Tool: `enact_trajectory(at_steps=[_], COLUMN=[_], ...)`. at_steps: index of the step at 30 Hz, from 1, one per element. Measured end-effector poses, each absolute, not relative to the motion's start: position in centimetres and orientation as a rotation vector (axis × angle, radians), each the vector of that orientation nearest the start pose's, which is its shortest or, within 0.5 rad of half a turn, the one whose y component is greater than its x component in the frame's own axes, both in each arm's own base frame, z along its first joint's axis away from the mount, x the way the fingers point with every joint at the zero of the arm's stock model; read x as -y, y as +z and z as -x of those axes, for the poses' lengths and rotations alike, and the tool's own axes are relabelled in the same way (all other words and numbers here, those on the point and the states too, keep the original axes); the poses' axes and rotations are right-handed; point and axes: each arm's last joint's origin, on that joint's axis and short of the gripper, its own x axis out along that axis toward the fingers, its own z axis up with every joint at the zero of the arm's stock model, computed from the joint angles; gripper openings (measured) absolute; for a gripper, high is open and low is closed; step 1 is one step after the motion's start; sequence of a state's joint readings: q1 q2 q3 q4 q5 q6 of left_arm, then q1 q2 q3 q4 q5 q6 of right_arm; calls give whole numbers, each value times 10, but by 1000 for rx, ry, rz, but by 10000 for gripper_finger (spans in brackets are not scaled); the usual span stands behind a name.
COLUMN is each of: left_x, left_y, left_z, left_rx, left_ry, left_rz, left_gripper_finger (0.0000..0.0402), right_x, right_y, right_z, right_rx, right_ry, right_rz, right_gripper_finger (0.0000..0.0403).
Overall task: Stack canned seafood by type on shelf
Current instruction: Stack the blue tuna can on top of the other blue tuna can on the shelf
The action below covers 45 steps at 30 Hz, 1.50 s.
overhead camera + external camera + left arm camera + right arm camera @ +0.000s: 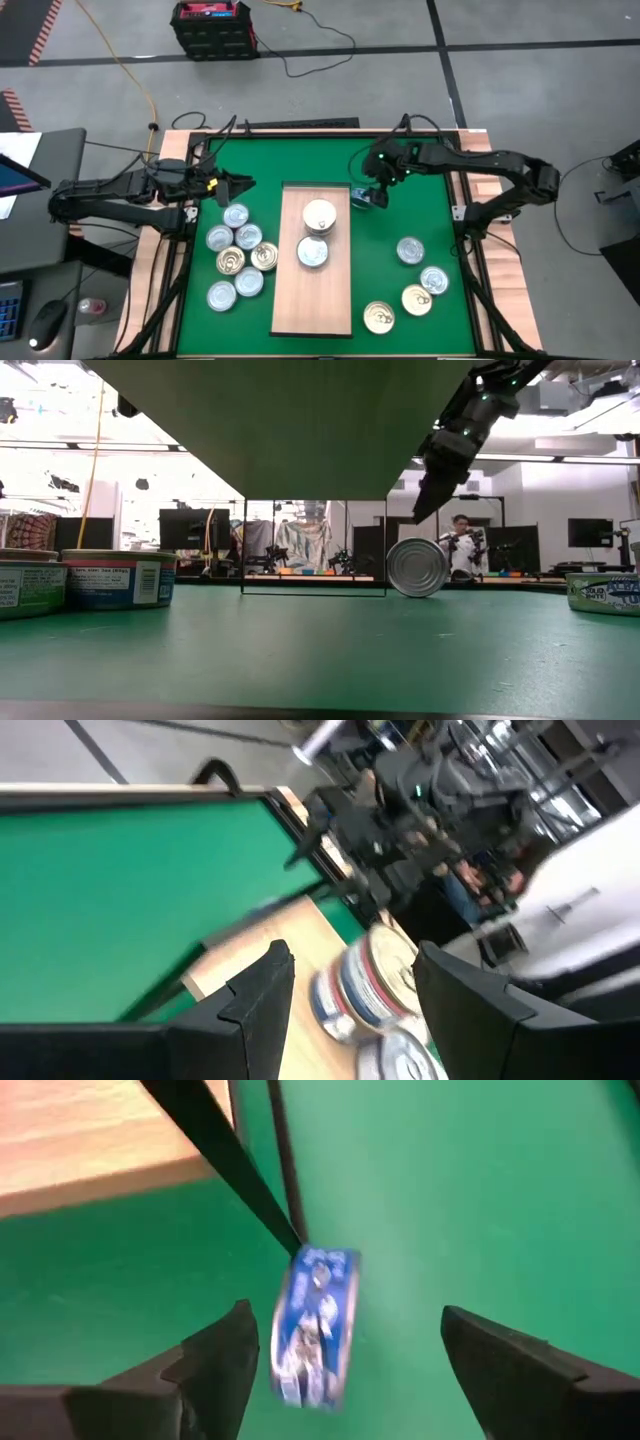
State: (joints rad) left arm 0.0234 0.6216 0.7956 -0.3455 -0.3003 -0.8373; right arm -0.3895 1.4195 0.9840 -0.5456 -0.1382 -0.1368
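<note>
**Desk inventory, left to right: tins, shelf, two grippers**

Left gripper (240, 185): hangs over the far-left part of the green mat (260, 165). Jaws part-open, nothing between them, touching nothing.

Left cluster of tins (238, 258): seven lying flat on the mat, just below the left gripper and left of the shelf; silver and gold tops mixed, several touching one another.

Shelf (312, 300): pale wooden board lying lengthwise in the middle of the mat. It carries a stack of tins (320, 216) with a gold-toned top towards its far end, and one silver tin (312, 252) just nearer, touching or almost touching the stack.

Blue-labelled tin (315, 1325): on the mat just right of the shelf's far end, standing on its edge, lid face seen round from table height. A dark cable runs beside it.

Right gripper (374, 192): directly over this tin. Jaws wide open, one on either side, clear of it; nothing held.

Right group of tins (410, 285): four flat on the mat near the right corner, well apart from the shelf.
</note>
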Motion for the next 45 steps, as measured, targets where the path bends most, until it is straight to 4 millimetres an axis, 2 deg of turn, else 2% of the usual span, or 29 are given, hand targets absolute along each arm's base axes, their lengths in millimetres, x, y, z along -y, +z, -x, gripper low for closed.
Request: enact_trajectory(at_steps=[7,13,17,23,27,30,34,39,45], left_x=[-13,-11,-10,-10,-10,-10,-9,-11,-13], left_y=[343,342,342,342,342,342,342,342,345], left_z=[-130,-130,-130,-130,-130,-130,-131,-130,-130], left_rx=[-2,-31,-50,-53,-54,-55,-66,-33,34], left_ry=[420,357,316,314,314,310,286,353,417], left_rz=[808,822,827,810,810,811,816,825,834], left_gripper_finger=[199,199,199,199,199,199,199,199,199], right_x=[97,92,91,87,81,69,42,1,-47], right_y=[209,193,190,195,214,240,280,322,355], right_z=[-278,-285,-284,-273,-256,-240,-223,-219,-233], right_rx=[-1044,-1110,-1144,-1206,-1244,-1257,-1209,-990,-642], right_ry=[-87,-90,-82,-63,-46,7,129,286,434], right_rz=[-152,-111,-108,-110,-108,-56,77,264,465], right_gripper_finger=[324,305,262,163,161,161,164,183,163])
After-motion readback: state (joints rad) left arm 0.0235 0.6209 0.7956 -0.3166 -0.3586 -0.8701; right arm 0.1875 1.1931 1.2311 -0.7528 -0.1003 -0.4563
